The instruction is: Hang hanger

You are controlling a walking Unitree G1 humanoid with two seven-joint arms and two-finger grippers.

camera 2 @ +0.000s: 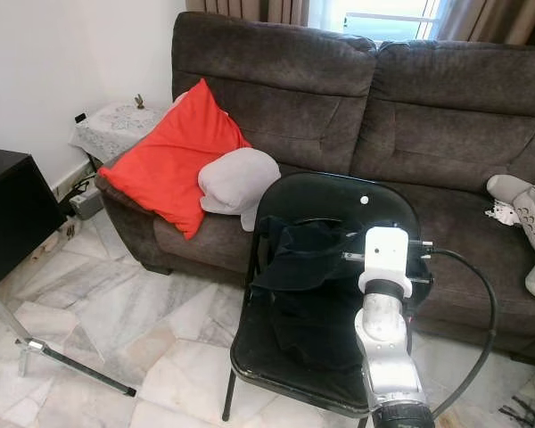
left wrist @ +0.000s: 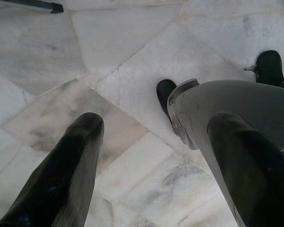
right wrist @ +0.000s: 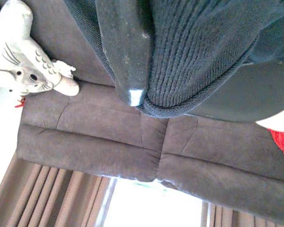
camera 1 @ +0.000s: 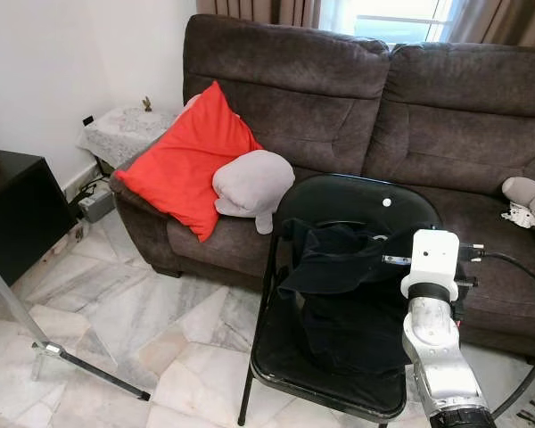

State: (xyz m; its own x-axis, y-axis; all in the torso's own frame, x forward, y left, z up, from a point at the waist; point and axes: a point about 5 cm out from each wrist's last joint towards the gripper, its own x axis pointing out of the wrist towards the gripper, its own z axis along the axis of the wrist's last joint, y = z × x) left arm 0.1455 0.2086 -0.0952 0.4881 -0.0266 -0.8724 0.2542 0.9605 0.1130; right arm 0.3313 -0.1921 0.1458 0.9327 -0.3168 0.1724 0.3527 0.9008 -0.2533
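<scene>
R arm [camera 1: 432, 357] reaches fwd over the black folding chair [camera 1: 357, 201], which stands in front of the brown sofa [camera 1: 339, 80]. A dark knit garment [camera 1: 339, 259] is draped across the chair's back and seat; I take it to be on the hanger, but no hanger itself can be made out under the cloth. Right gripper [right wrist: 142, 71] is up against that garment: in the R wrist view a black finger [right wrist: 125, 52] lies flat against the ribbed hem, w/ cloth bunched beside it. Looks clamped on the knit edge, but the 2nd finger is hidden, so can't tell for sure.

Key relation: garment sits at the R fingers and hangs below and to the L of them, its long run going L-R across the chair back. R arm is far nearer.

Left gripper [left wrist: 151, 161] hangs idle, pointed at the marble floor [left wrist: 132, 56], fingers well apart, nothing between them.

Stand leg [camera 1: 62, 352] on the floor to the L, well apart from the chair; likely the rack, a guess.
</scene>
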